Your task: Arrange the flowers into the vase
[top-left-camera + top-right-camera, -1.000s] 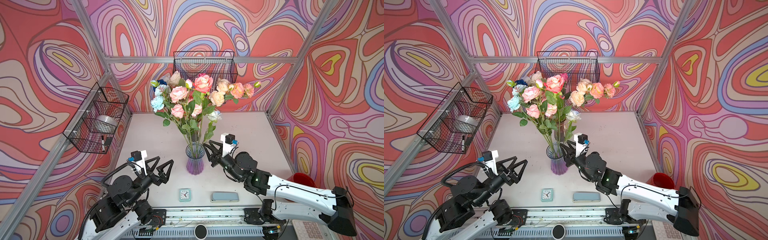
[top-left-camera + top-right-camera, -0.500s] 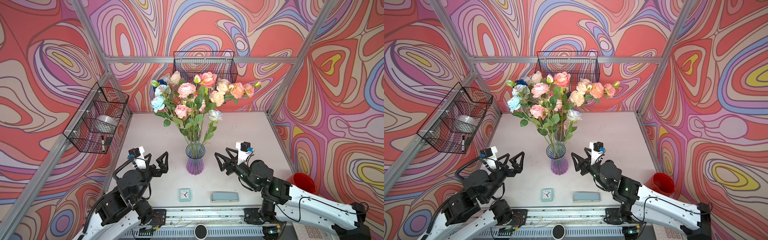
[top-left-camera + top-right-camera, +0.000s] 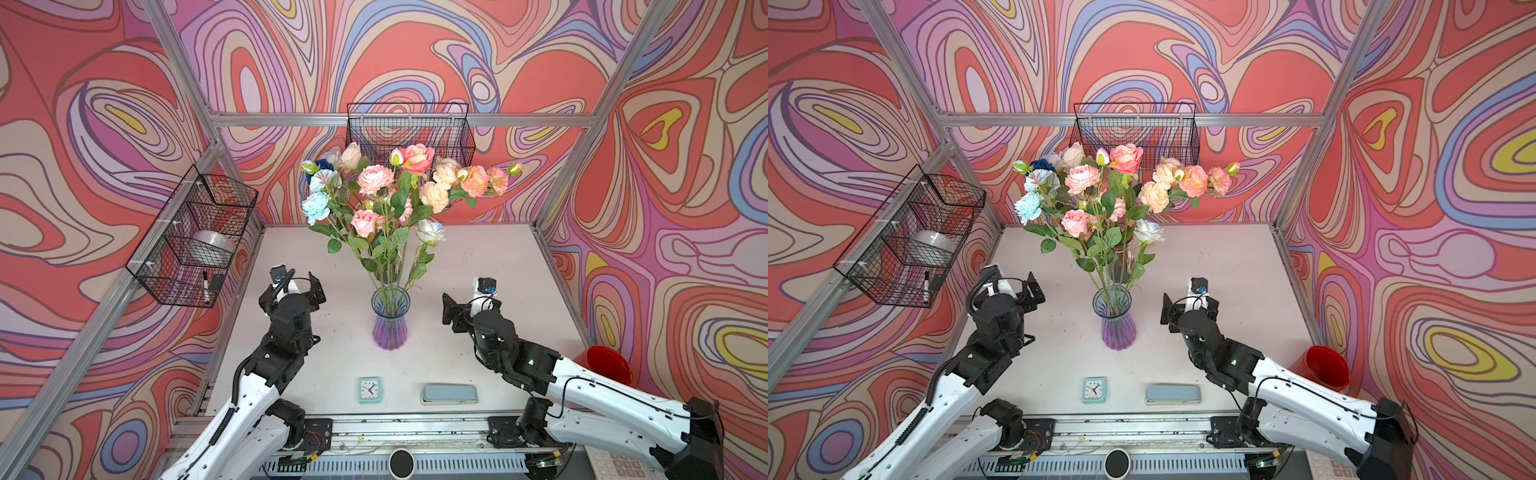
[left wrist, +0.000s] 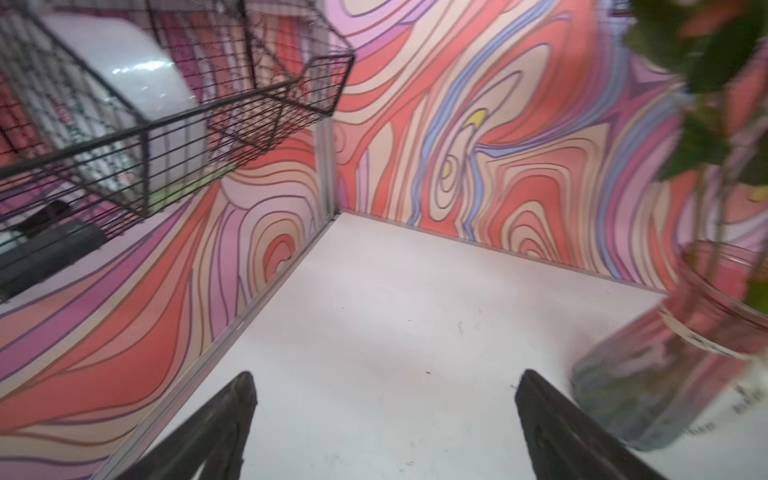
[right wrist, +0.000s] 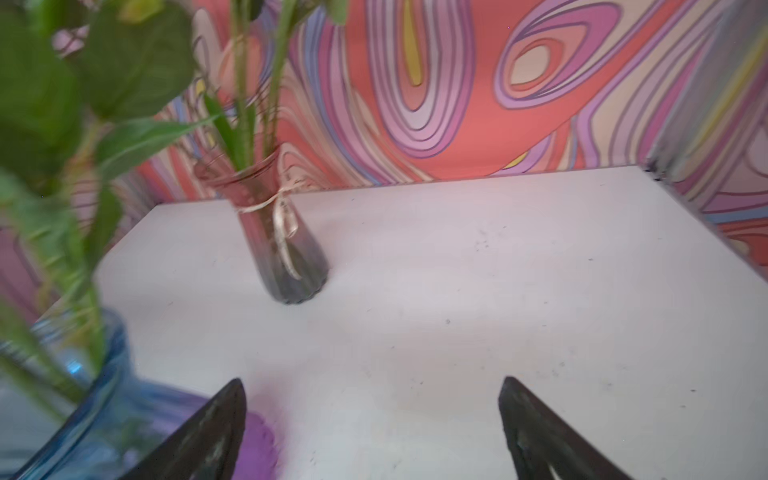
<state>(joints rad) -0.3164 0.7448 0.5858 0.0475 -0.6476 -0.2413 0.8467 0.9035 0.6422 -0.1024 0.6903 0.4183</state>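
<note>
The flowers, roses in pink, peach, cream and blue, stand bunched with their stems in a blue-to-purple glass vase at mid-table. A second, darker glass vase tied with twine stands just behind it and also holds stems. My left gripper is open and empty, left of the vases. Right of the blue vase, my right gripper is open and empty too, apart from it. Blurred leaves fill one side of the right wrist view.
A small mint clock and a blue-grey case lie near the table's front edge. A wire basket with a white roll hangs on the left wall, another wire basket on the back wall. A red cup sits beyond the table's right edge.
My right gripper has opened wide and drawn back to the right, away from the stems at the blue vase's mouth. The left gripper swung away to the left. The bunch has settled slightly.
</note>
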